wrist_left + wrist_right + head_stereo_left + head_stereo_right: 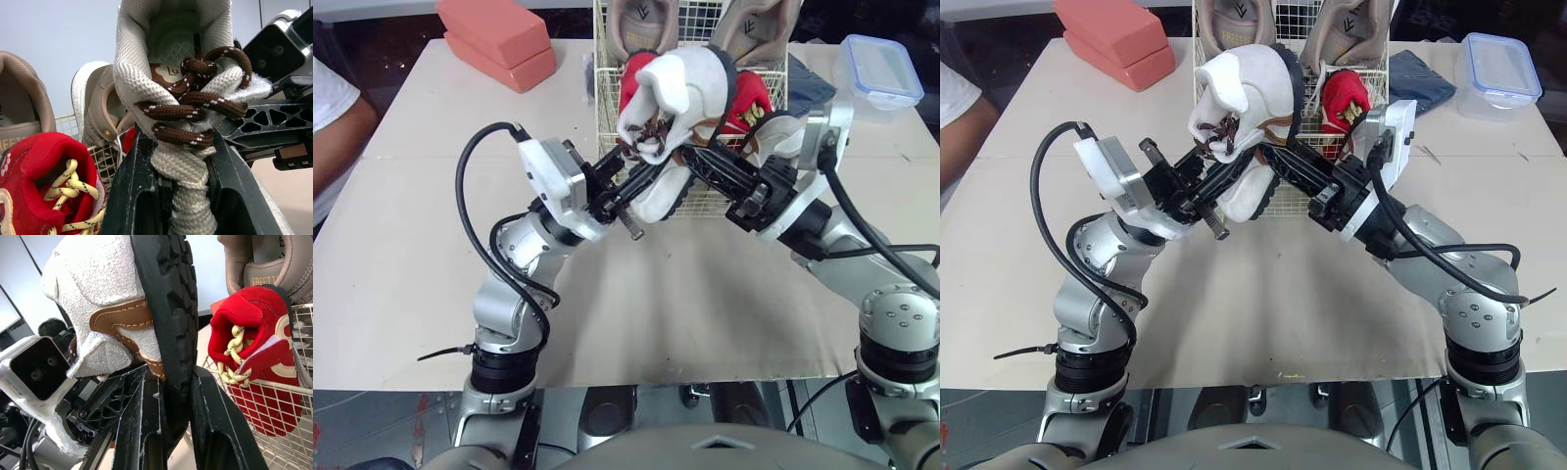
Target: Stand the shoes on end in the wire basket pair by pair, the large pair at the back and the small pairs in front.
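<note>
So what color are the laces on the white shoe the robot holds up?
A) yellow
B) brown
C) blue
B: the laces on the white shoe are dark brown, while the yellow ones are on the red shoe.

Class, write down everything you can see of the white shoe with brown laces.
The white shoe has a mesh-like upper, brown white-flecked laces, tan leather-looking side trim and a black treaded sole. It is held on end at the wire basket's front. The left hand pinches its laced tongue; the right hand clamps its sole.
</note>
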You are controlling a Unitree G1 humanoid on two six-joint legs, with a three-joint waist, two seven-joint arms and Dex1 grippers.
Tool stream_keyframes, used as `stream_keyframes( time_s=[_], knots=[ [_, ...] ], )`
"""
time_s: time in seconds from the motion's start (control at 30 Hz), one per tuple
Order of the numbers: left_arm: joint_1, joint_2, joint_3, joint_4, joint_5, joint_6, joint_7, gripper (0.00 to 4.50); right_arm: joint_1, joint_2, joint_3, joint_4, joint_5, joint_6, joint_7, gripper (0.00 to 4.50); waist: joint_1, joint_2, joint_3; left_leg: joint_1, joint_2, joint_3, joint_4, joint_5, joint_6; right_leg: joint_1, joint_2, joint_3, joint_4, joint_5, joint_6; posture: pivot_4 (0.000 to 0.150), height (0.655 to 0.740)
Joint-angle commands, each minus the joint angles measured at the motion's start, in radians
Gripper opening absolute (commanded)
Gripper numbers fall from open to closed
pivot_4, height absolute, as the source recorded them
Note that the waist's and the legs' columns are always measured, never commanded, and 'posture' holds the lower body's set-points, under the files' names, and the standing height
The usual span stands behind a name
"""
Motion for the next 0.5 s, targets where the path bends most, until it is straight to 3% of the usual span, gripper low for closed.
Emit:
stream_keyframes(
  time_s=[0.03, 0.1, 0.23, 0.4, 0.5],
  knots=[
    [-0.003, 0.014, 0.012, -0.044, -0.091, 0.028, -0.038, 1.89, -0.02, -0.004, -0.015, -0.017, 0.007, -0.011, 0.006, 0.0, 0.0, 0.0, 0.0, 0.0, 0.0, 0.0, 0.0, 0.0, 0.0, 0.0, 0.0, 0.0, 0.0, 0.0, 0.0, 0.15, 0.686],
    [-0.005, 0.024, 0.032, -0.044, -0.126, 0.051, -0.038, 2.51, -0.021, -0.006, -0.018, -0.018, 0.014, -0.011, 0.009, 0.0, 0.0, 0.0, 0.0, 0.0, 0.0, 0.0, 0.0, -0.001, 0.001, 0.0, 0.0, 0.0, 0.0, 0.0, 0.0, 0.15, 0.686],
    [-0.022, 0.139, 0.151, -0.052, -0.373, 0.209, -0.084, 4.37, -0.017, -0.045, -0.047, -0.008, 0.034, -0.006, 0.05, 0.0, -0.002, 0.001, 0.001, 0.0, 0.0, 0.0, 0.0, -0.001, 0.001, 0.0, 0.0, 0.0, 0.0, 0.0, 0.0, 0.15, 0.686],
    [-0.026, 0.309, 0.264, -0.046, -0.689, 0.406, -0.163, 4.44, 0.015, -0.101, -0.061, 0.014, 0.013, -0.011, 0.137, 0.0, 0.0, 0.002, 0.002, 0.0, 0.001, 0.0, -0.001, 0.0, 0.0, 0.0, 0.0, 0.0, -0.001, 0.0, 0.0, 0.15, 0.686],
    [-0.052, 0.385, 0.288, -0.007, -0.703, 0.457, -0.181, 4.44, 0.035, -0.137, -0.051, 0.008, -0.007, -0.01, 0.206, 0.0, 0.001, 0.003, 0.002, 0.0, 0.0, 0.0, -0.001, 0.001, -0.002, 0.0, 0.0, 0.0, -0.001, -0.002, 0.003, 0.15, 0.686]
  ],
)
